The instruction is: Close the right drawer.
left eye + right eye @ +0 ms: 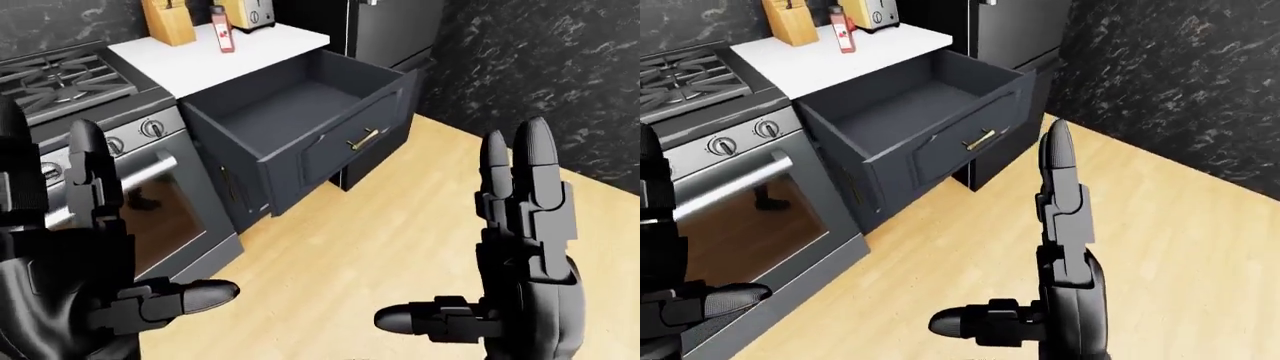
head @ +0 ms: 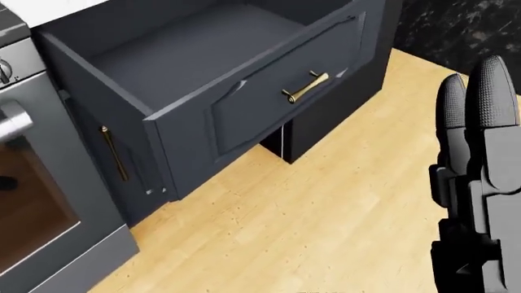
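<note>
Nearest the cameras, the left hand (image 1: 75,300) and right hand (image 1: 520,255) are raised over the wooden floor (image 1: 380,247), palms facing each other, fingers (image 1: 530,161) straight and together, thumbs pointing inward, gripping nothing. Beyond them the right drawer (image 1: 310,112) stands pulled far out from the dark cabinet, its inside bare, its brass handle (image 2: 305,86) on the front panel. An oven (image 1: 160,202) adjoins its left side. Farther off, on the white bench (image 1: 225,60), a red bottle (image 1: 222,34) stands beside a knife block (image 1: 168,19).
</note>
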Tool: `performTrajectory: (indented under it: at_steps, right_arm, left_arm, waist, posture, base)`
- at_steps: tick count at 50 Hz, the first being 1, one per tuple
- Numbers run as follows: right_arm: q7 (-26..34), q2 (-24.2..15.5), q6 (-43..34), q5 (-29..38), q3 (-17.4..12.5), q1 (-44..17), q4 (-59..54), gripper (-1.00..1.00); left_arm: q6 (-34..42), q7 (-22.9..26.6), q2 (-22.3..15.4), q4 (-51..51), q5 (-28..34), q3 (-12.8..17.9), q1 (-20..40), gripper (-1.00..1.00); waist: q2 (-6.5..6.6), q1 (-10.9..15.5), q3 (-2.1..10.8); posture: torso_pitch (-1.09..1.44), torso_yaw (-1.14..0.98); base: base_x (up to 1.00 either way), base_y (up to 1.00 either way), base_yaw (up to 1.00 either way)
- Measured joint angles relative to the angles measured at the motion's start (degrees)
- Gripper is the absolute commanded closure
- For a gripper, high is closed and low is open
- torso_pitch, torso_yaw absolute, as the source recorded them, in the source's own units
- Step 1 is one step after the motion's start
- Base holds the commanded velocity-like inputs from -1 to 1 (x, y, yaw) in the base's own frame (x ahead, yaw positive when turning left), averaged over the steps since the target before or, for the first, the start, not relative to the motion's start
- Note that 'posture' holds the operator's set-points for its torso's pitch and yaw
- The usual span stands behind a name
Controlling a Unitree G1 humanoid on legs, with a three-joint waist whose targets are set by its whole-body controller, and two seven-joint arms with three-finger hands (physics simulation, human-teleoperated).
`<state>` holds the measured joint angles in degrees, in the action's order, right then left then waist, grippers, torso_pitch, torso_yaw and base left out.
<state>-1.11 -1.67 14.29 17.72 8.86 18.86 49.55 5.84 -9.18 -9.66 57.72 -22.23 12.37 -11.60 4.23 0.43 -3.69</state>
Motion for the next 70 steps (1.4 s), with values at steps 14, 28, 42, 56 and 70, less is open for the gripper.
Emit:
performTrajectory:
  at_steps: [14, 28, 42, 56, 70]
  right_arm:
    - [-1.12, -0.60, 0.60, 0.36, -0.28, 1.16, -0.16, -1.00]
    - [-0.27, -0.30, 0.15, 0.38, 0.47, 0.31, -0.70, -1.00]
    - [-1.06, -0.64, 0.46, 0.50, -0.23, 0.80, -0.91, -1.00]
    - [-0.91, -0.61, 0.69, 1.00, 1.02, 1.11, -0.92, -1.00]
    - [-1.42, -0.40, 0.14, 0.36, -0.67, 0.63, -1.31, -1.00]
  left_arm:
    - [1.17, 2.12, 2.30, 0.20, 0.35, -0.23, 0.76, -1.00]
    - [0.58, 1.52, 1.83, -0.07, 0.58, 0.54, 0.09, -1.00]
    - [0.51, 0.40, 0.14, 0.23, -0.23, -1.07, 0.33, -1.00]
    - [0.12, -1.20, -1.23, 0.04, -0.66, -0.24, 0.12, -1.00]
    - [0.56, 0.15, -0.24, 0.19, -0.41, -1.11, 0.51, -1.00]
  waist:
    - [-6.32, -1.66, 1.50]
    - [-0.31, -0.15, 0.21]
    - [-5.44, -1.66, 1.32]
    - [-0.69, -0.35, 0.36]
    - [-5.17, -1.39, 1.21]
  posture:
    - [0.00, 0.00]
    - [0.00, 0.00]
    - [0.00, 0.00]
    - [0.00, 0.00]
    - [0.00, 0.00]
  base:
    - [0.00, 0.00, -0.46]
    - [0.00, 0.00, -0.46]
    - [0.00, 0.00, -0.46]
    - [0.00, 0.00, -0.46]
    - [0.00, 0.00, -0.36]
